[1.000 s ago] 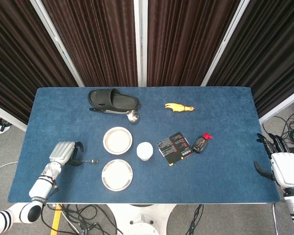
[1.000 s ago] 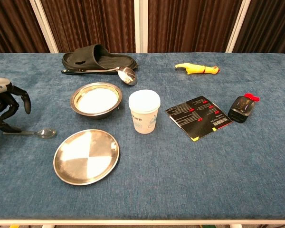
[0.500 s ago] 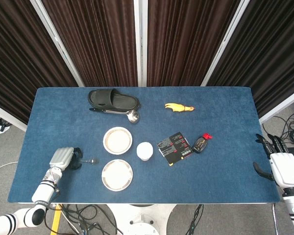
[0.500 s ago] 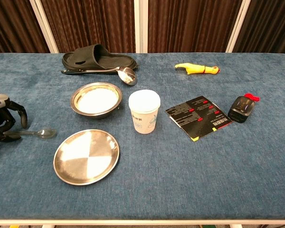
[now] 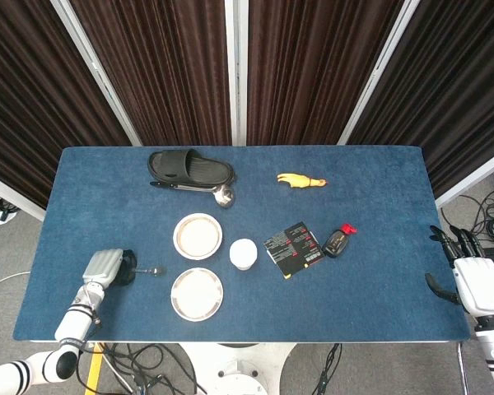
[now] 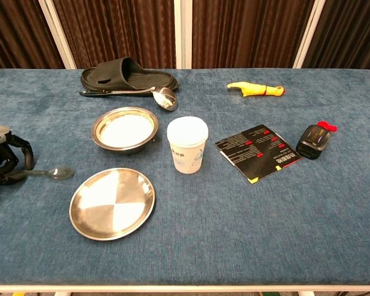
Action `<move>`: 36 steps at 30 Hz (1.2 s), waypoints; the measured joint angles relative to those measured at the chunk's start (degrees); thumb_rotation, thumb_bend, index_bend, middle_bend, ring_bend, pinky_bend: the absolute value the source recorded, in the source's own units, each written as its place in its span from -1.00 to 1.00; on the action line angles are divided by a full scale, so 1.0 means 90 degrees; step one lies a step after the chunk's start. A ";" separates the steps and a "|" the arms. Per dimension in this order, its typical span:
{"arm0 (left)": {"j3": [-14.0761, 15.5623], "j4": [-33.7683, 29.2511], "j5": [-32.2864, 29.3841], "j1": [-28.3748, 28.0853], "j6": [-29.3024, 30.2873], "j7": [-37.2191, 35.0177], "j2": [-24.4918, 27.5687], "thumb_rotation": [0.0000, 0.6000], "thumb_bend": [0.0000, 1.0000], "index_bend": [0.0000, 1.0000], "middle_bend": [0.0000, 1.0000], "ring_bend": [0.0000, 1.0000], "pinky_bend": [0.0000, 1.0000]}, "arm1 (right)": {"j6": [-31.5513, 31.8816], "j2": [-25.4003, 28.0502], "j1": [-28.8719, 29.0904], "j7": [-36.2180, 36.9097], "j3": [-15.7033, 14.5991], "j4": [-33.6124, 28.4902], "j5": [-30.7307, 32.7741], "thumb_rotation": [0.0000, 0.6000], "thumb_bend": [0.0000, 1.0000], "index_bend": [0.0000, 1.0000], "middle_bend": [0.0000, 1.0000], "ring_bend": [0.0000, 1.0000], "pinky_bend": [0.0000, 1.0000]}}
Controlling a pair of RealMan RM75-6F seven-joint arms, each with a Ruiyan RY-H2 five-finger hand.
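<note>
— Dark curtains back the blue table (image 5: 379,271). Where's your left hand (image 6: 1,161)?

— At eight o'clock, fingers curled on the small spoon (image 6: 46,174), whose bowl points toward the flat plate (image 6: 113,203).

— Your right hand (image 5: 476,284)?

— At four o'clock off the edge, fingers apart, empty.

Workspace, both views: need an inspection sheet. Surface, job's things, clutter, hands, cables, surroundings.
Surface: blue cloth-covered table.
Job's things: small spoon lies flat on the cloth left of the flat plate, its handle end at the left hand.
Clutter: steel bowl, paper cup, black card, black bottle with a red cap, yellow toy, black slipper, ladle in front of it.
Hands: left hand curled over the spoon's handle end, grip unclear; right hand off the table's right edge, fingers apart, holding nothing.
Cables: loose on the floor below the table.
Surroundings: dark curtains behind.
</note>
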 measured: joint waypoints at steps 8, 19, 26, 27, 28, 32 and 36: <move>0.0025 0.0049 0.0061 0.0023 0.0120 0.0019 -0.0071 1.00 -0.07 0.21 0.88 0.88 1.00 | 0.0010 0.0014 -0.0003 -0.0009 -0.0002 -0.0025 -0.0008 1.00 -0.52 -0.90 -0.57 -1.00 -0.93; -0.0231 -0.0303 0.0256 -0.0112 0.0439 0.0217 0.0324 1.00 -0.03 0.23 0.89 0.89 1.00 | 0.0113 0.0081 -0.0023 0.0003 0.0029 -0.0037 -0.0046 1.00 -0.53 -0.90 -0.57 -1.00 -0.93; -0.0589 -0.0278 0.0481 -0.0530 0.0767 0.0848 0.0346 1.00 -0.03 0.23 0.89 0.89 1.00 | 0.0149 0.0111 -0.0025 0.0036 0.0050 -0.0014 -0.0055 1.00 -0.53 -0.90 -0.57 -1.00 -0.93; -0.0630 -0.0222 0.0506 -0.0622 0.0790 0.1004 0.0305 1.00 -0.03 0.23 0.89 0.89 1.00 | 0.0150 0.0112 -0.0027 0.0042 0.0050 -0.0009 -0.0051 1.00 -0.53 -0.90 -0.57 -1.00 -0.93; -0.0655 -0.0179 0.0523 -0.0692 0.0803 0.1132 0.0269 1.00 -0.03 0.23 0.89 0.89 1.00 | 0.0152 0.0112 -0.0030 0.0047 0.0051 -0.0004 -0.0046 1.00 -0.53 -0.90 -0.57 -1.00 -0.93; -0.0736 0.0020 0.0553 -0.1014 0.0814 0.1755 0.0060 1.00 -0.02 0.23 0.89 0.89 1.00 | 0.0145 0.0112 -0.0040 0.0064 0.0050 0.0024 -0.0018 1.00 -0.53 -0.90 -0.57 -1.00 -0.93; -0.0777 0.0261 0.0484 -0.1328 0.0792 0.2481 -0.0239 1.00 -0.02 0.23 0.89 0.89 1.00 | 0.0135 0.0111 -0.0043 0.0077 0.0050 0.0047 -0.0003 1.00 -0.53 -0.90 -0.57 -1.00 -0.93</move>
